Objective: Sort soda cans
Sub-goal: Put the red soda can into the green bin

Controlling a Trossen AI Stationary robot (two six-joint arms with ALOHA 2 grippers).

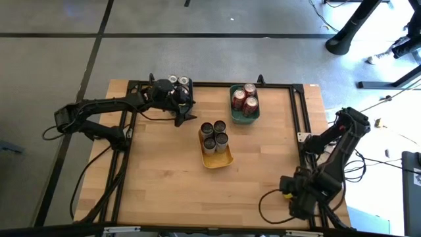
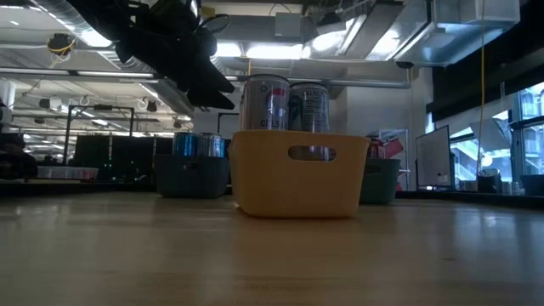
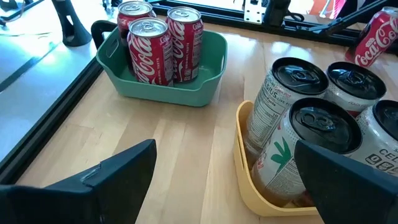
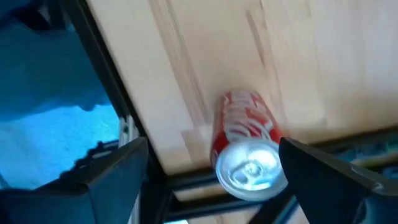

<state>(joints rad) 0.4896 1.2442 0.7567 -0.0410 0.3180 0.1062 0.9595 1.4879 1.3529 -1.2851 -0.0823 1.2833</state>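
Three red cans [image 3: 155, 43] stand upright in the teal bin [image 3: 205, 87], which also shows in the high view [image 1: 245, 117]. Several silver-grey cans with dark tops [image 3: 298, 118] stand in the yellow bin [image 3: 249, 174] at mid-table [image 1: 217, 160]. My left gripper [image 3: 230, 186] is open and empty above the table's far left part [image 1: 184, 113], facing both bins. More silver-topped cans [image 1: 177, 81] stand behind it at the far edge. My right gripper [image 4: 217, 174] hangs open at the table's right edge [image 1: 337, 128]. Its fingers stand either side of a red can [image 4: 245, 149] standing upright.
A black metal frame [image 1: 299, 112] runs around the tabletop. The upright red can [image 3: 379, 34] rests right beside the frame rail [image 4: 186, 180]. A dark bin [image 2: 191, 174] holds the far-edge cans. Bare wood [image 1: 164, 178] fills the table's near half.
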